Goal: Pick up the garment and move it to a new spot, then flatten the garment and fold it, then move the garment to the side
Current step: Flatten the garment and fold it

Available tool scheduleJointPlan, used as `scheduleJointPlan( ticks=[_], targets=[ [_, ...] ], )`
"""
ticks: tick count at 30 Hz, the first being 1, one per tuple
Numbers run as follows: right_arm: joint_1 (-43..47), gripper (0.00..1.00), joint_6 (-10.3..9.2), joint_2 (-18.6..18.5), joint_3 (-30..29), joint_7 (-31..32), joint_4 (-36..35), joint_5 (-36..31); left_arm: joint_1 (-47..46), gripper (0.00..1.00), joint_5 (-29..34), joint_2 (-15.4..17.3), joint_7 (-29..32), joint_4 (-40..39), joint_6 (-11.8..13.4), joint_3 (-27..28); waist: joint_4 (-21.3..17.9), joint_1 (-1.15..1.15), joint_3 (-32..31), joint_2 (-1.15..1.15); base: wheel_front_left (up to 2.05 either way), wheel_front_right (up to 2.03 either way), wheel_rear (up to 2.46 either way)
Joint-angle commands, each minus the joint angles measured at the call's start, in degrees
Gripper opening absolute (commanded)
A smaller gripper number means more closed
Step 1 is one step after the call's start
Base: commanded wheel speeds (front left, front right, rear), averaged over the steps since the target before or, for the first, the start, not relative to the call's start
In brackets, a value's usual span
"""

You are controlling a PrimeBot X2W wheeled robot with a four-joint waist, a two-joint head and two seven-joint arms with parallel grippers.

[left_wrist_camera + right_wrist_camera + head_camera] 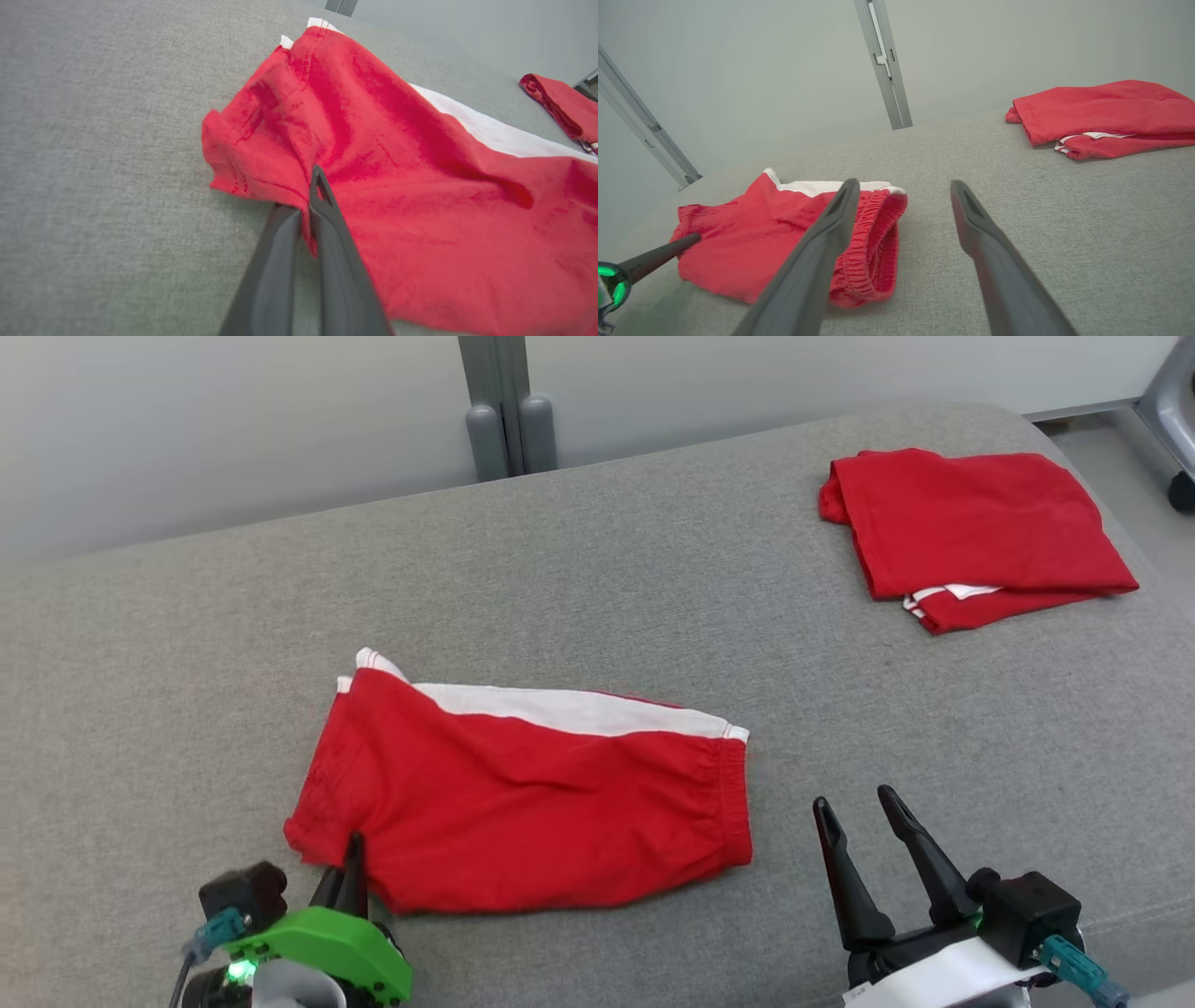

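Head view: a wide grey cushion [597, 569] spans the frame. Red shorts [523, 803] with a white band lie flat on it near the front, left of centre, with the waistband to the right. A second red garment [971, 532] sits folded at the far right, well apart. The left gripper [353, 847] has its fingers pressed together, pinching the shorts' near left hem. The right gripper [854, 798] is spread wide, just right of the waistband.
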Motion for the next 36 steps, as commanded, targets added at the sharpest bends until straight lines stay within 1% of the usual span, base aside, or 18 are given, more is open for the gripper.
scheduleJointPlan(
  ticks=[1, 3, 6, 9, 10, 11, 15, 17, 19, 21, 22, 24, 26, 29, 32, 36],
  targets=[
    [0.6, 1.0, -0.02, 0.1, -0.1, -0.1, 0.2, -0.3, 2.7, 0.0, -0.3, 0.7, -0.4, -2.0, 1.6, 0.6, 1.1, 0.0, -0.9, 0.0, 0.0, 0.0, 0.0],
    [0.9, 1.0, -0.02, 0.3, -0.3, -0.1, 0.4, -0.5, 6.1, 0.0, -0.6, 0.5, -0.5, -6.3, 3.1, 1.3, 1.6, 0.0, -1.0, 0.0, 0.0, 0.0, 0.0],
    [1.2, 1.0, -0.03, 0.4, -0.5, -0.1, 0.7, -0.5, 10.7, 0.0, 0.1, 1.1, -0.6, -11.4, 5.5, 1.1, 2.3, 0.0, -1.0, 0.0, 0.0, 0.0, 0.0],
    [1.2, 1.0, -0.02, 0.4, -0.4, -0.1, 1.2, -0.6, 13.3, 0.0, -0.3, 1.0, 0.7, -13.9, 6.7, 0.5, 3.0, 0.0, -1.0, 0.0, 0.0, 0.0, 0.0],
    [1.1, 1.0, -0.03, 0.4, -0.2, -0.1, 1.3, -0.6, 13.6, 0.22, -0.1, 1.1, 0.7, -14.6, 7.1, 0.4, 3.2, 0.0, -1.0, 0.0, 0.0, 0.0, 0.0],
    [1.0, 1.0, -0.02, 0.4, -0.1, -0.1, 1.5, -0.7, 13.9, 1.0, 0.1, 1.1, 0.7, -15.0, 7.4, 0.3, 3.3, 0.0, -1.0, 0.0, 0.0, 0.0, 0.0],
    [0.5, 1.0, -0.02, 0.3, -0.2, -0.1, 2.0, -0.6, 13.3, 1.0, 4.3, 2.5, -0.3, -16.4, 8.7, 0.1, 3.8, 0.0, -1.5, 0.0, 0.0, 0.0, 0.0],
    [0.3, 1.0, -0.02, 0.2, -0.6, -0.1, 2.1, -0.5, 13.0, 1.0, 6.3, 2.8, -0.6, -17.6, 9.1, 1.2, 4.0, 0.0, -1.9, 0.0, 0.0, 0.0, 0.0],
    [0.3, 1.0, -0.02, 0.2, -1.1, -0.1, 2.2, -0.5, 13.0, 1.0, 8.9, 3.0, -0.9, -20.1, 9.3, 3.9, 4.2, 0.0, -2.3, 0.0, 0.0, 0.0, 0.0],
    [0.4, 1.0, -0.02, 0.2, -1.9, -0.1, 2.3, -0.6, 13.6, 1.0, 13.5, 3.3, -0.8, -22.8, 9.5, 5.9, 4.4, 0.0, -2.6, 0.0, 0.0, 0.0, 0.0],
    [0.4, 1.0, -0.02, 0.2, -2.3, -0.1, 2.2, -0.7, 14.0, 1.0, 15.3, 2.9, -0.8, -24.5, 9.6, 7.2, 4.6, 0.0, -2.8, 0.0, 0.0, 0.0, 0.0],
    [0.5, 1.0, -0.02, 0.3, -3.2, -0.1, 2.2, -0.9, 15.3, 1.0, 18.9, 1.9, -0.8, -27.4, 9.0, 10.0, 4.8, 0.0, -3.1, 0.0, 0.0, 0.0, 0.0],
    [0.6, 1.0, -0.02, 0.5, -4.0, -0.1, 2.3, -1.2, 16.1, 1.0, 23.6, 2.2, -0.8, -29.5, 8.4, 11.5, 5.1, 0.0, -3.4, 0.0, 0.0, 0.0, 0.0],
    [1.2, 1.0, -0.03, 0.7, -4.9, -0.1, 2.3, -1.3, 17.0, 1.0, 28.2, 0.4, -0.8, -32.6, 7.6, 14.4, 5.6, 0.0, -4.0, 0.0, 0.0, 0.0, 0.0],
    [1.7, 1.0, -0.02, 1.0, -5.8, -0.1, 2.2, -1.6, 18.4, 1.0, 31.0, -0.8, -0.8, -34.5, 6.5, 17.5, 6.2, 0.0, -4.5, 0.0, 0.0, 0.0, 0.0],
    [2.3, 1.0, -0.02, 1.4, -6.9, -0.1, 2.0, -1.8, 19.3, 1.0, 32.9, -2.7, -0.8, -35.8, 4.1, 21.5, 6.9, 0.0, -5.0, 0.0, 0.0, 0.0, 0.0]
  ],
)
